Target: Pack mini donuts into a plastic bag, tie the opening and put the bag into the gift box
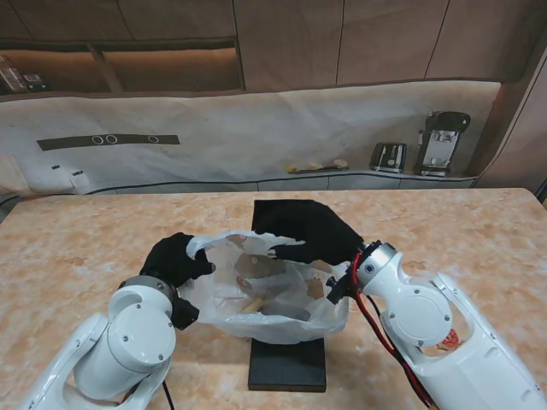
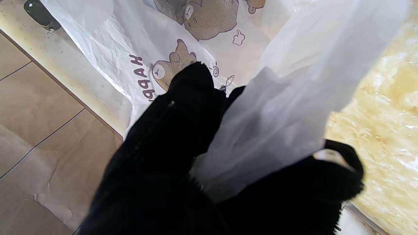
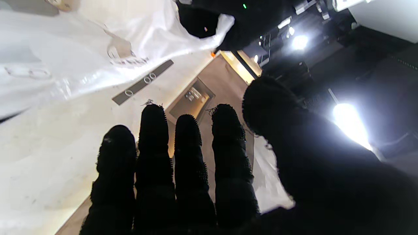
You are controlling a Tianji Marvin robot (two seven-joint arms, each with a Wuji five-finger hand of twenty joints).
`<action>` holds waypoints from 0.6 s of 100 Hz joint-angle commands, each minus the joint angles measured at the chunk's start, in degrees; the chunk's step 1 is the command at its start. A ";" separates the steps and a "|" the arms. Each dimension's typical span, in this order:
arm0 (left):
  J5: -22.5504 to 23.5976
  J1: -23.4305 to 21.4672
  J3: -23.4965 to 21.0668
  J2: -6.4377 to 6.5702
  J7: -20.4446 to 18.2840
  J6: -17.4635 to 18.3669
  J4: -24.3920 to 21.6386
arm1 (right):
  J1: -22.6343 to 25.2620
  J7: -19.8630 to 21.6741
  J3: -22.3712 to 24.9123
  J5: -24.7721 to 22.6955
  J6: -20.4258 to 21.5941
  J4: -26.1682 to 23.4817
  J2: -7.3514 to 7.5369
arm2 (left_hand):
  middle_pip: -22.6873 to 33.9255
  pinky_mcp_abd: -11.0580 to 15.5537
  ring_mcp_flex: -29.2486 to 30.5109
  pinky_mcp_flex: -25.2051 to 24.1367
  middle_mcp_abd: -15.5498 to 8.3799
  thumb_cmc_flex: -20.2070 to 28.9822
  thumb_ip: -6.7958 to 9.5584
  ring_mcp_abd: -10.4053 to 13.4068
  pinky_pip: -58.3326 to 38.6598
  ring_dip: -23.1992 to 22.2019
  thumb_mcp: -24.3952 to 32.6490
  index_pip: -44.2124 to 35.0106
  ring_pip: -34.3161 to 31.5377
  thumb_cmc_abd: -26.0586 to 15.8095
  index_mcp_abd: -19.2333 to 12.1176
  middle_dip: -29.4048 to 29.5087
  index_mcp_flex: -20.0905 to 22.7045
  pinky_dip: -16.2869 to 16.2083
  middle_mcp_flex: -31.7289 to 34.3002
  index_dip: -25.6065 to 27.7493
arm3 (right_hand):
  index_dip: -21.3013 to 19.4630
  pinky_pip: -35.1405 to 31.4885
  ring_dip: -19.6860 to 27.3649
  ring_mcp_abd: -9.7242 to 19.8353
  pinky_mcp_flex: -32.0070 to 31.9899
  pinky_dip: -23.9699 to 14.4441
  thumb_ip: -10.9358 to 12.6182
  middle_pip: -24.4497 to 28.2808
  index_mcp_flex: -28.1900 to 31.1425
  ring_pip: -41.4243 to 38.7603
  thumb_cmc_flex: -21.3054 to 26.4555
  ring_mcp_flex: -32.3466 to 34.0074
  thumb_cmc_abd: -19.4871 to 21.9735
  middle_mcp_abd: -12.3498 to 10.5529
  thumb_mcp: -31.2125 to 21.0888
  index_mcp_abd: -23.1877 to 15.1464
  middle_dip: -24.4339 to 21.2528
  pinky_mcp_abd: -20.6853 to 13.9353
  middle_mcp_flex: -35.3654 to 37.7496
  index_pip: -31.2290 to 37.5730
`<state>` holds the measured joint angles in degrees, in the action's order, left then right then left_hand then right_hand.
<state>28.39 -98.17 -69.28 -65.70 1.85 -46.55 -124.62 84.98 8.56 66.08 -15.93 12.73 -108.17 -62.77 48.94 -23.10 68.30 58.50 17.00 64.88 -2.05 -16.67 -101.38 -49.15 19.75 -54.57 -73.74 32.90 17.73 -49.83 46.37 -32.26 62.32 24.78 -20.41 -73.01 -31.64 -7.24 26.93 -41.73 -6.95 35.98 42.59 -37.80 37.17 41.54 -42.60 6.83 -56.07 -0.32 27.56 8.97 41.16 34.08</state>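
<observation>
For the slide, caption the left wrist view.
Left robot hand pinches the bear-printed plastic bag by its rim.

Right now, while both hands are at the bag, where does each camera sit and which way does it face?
Stand view: above the shoulders, looking down at the table; both arms, left hand, right hand on the plastic bag.
Left wrist view: along the gloved fingers, clamped on a bag fold.
Right wrist view: along its fingers, pointing toward the far wall, bag edge at the upper left.
All three show the bag.
</observation>
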 commanded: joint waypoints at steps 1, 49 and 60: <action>-0.25 0.05 0.14 -0.32 -0.71 -0.25 -0.58 | 1.42 -0.01 1.02 0.76 -0.23 -1.67 -0.27 | -0.01 2.17 1.64 2.04 -0.25 0.70 0.89 0.20 -2.86 0.36 -0.22 1.18 0.03 0.64 0.78 0.15 1.28 1.00 1.73 -0.42 | 0.09 -1.29 0.86 0.32 0.49 0.08 1.30 0.74 1.20 -0.73 -1.24 1.07 0.24 -0.16 -0.46 0.25 -0.90 -0.94 1.39 0.37; -0.40 0.11 0.51 -0.16 -1.20 0.26 -0.72 | 11.99 1.84 19.63 -14.27 4.47 -5.25 1.44 | -0.04 2.23 1.41 1.90 -0.43 0.65 0.92 0.02 -3.10 0.26 -0.43 1.18 -0.04 0.48 0.47 0.19 1.13 1.10 1.46 -0.36 | 0.61 -1.32 0.98 -0.41 -1.44 0.57 1.37 0.06 1.71 -0.34 -1.58 0.18 -0.46 0.64 0.91 1.10 -1.16 -0.34 1.06 -0.07; -0.59 0.12 0.60 -0.18 -1.16 0.50 -0.73 | 14.19 2.65 23.63 -19.84 5.26 -4.87 1.89 | -0.04 2.24 1.38 1.89 -0.43 0.65 0.91 0.01 -3.16 0.23 -0.49 1.21 -0.06 0.43 0.44 0.15 1.02 1.10 1.36 -0.35 | 0.79 -1.42 1.05 -0.51 -1.34 0.61 1.43 -0.30 1.34 -0.13 -1.61 0.21 -0.62 0.72 1.25 1.60 -1.22 -0.49 1.04 -0.72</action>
<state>28.15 -97.90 -68.81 -65.70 1.59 -46.31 -124.72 97.59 10.02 88.54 -35.46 18.04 -113.96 -61.68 48.93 -23.07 68.30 58.54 17.00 64.88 -2.05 -16.63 -101.38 -49.15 19.75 -54.57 -73.74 32.90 17.73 -49.80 46.37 -32.22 62.32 24.78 -20.21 -73.11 -31.64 -7.62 26.08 -41.63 -6.95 35.96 43.98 -37.80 35.92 41.55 -42.59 6.84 -55.29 0.45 27.56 8.97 41.18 34.05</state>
